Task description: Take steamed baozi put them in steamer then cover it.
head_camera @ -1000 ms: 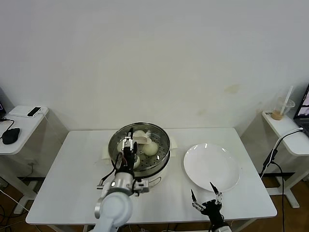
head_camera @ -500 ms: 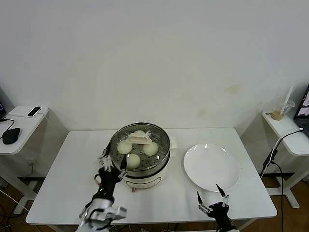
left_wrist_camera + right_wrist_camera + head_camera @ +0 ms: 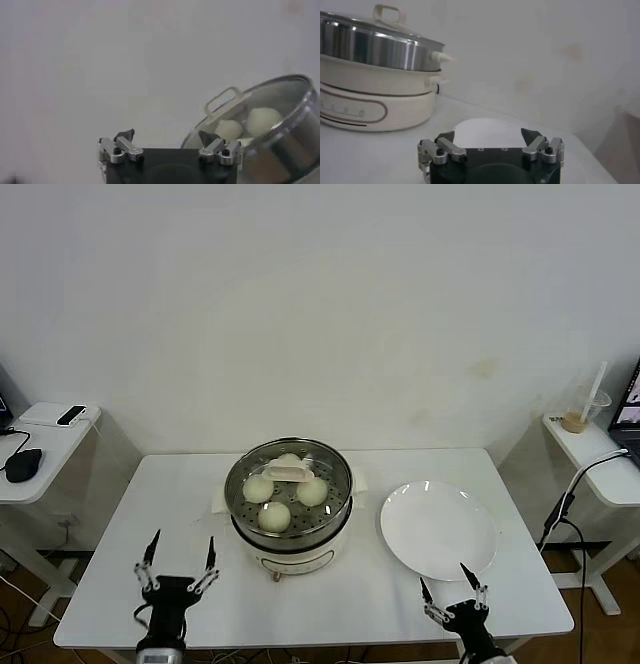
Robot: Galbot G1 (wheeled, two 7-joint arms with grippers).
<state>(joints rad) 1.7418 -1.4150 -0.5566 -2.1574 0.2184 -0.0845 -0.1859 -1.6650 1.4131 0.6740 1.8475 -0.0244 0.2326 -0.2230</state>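
The steel steamer (image 3: pixel 289 519) stands on its white base at the table's middle. Four cream baozi (image 3: pixel 274 515) lie on its tray. The clear glass cover (image 3: pixel 250 466) with its cream handle (image 3: pixel 288 473) sits on the pot. My left gripper (image 3: pixel 180 556) is open and empty near the table's front left edge, apart from the steamer. My right gripper (image 3: pixel 452 586) is open and empty at the front right edge. The left wrist view shows the covered steamer (image 3: pixel 292 145) with baozi (image 3: pixel 265 120) inside. The right wrist view shows the steamer (image 3: pixel 375 50) and its cover's handle (image 3: pixel 389 13).
An empty white plate (image 3: pixel 437 529) lies right of the steamer, also in the right wrist view (image 3: pixel 485 132). Side tables stand at both sides: the left one holds a mouse (image 3: pixel 22 465) and a phone (image 3: pixel 70 415), the right one a drink cup (image 3: pixel 577 412).
My left gripper has let go of the cover's handle and drawn back from the pot to the table's front left. The cover now rests on the steamer. The right gripper has moved slightly right.
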